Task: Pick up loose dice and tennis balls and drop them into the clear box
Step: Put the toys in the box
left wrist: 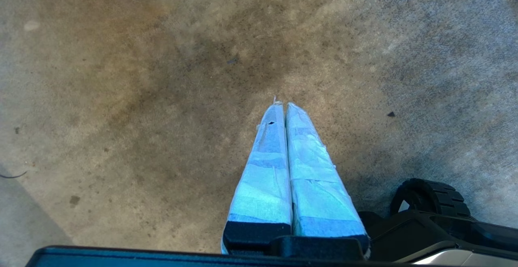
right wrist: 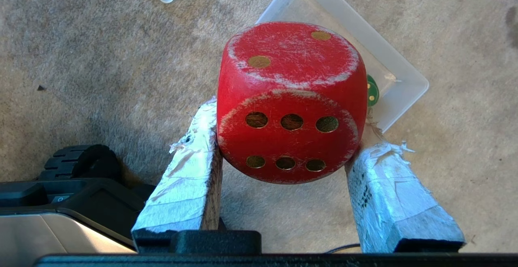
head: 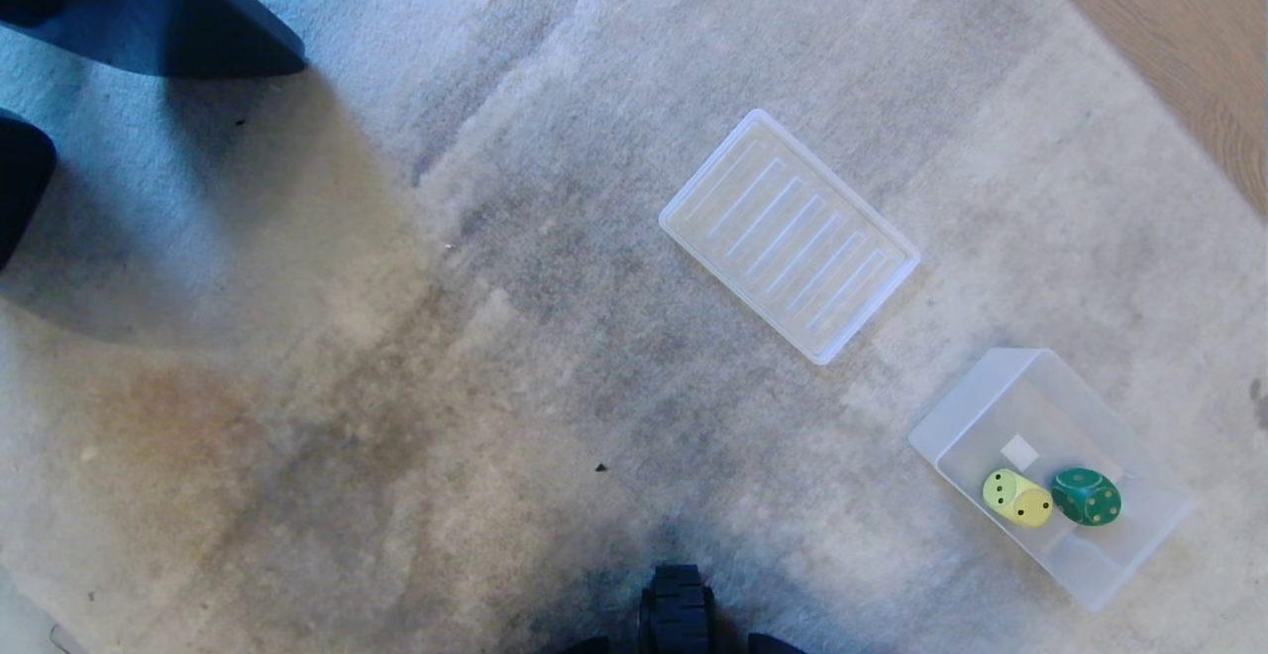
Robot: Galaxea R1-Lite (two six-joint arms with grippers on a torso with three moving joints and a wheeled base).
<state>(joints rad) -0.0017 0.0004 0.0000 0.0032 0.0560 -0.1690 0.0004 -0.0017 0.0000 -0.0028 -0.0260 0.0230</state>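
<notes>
Carpet floor: your clear box [head: 1139, 441] already held the yellow die [head: 1017, 496] and green die [head: 1087, 495]. Right gripper [right wrist: 283, 137] fingers clamped the red die [right wrist: 288, 101] above it. Left gripper [left wrist: 285, 107] fingers were closed, empty. Tennis balls and beige die out of view, apparently left.

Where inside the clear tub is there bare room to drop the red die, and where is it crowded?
The translucent rectangular plastic tub is bare at its far end, towards the flat ribbed translucent tray, apart from a small white square. The near half is crowded: the yellow die and dark green die sit side by side. The right claw grips the red die.
</notes>
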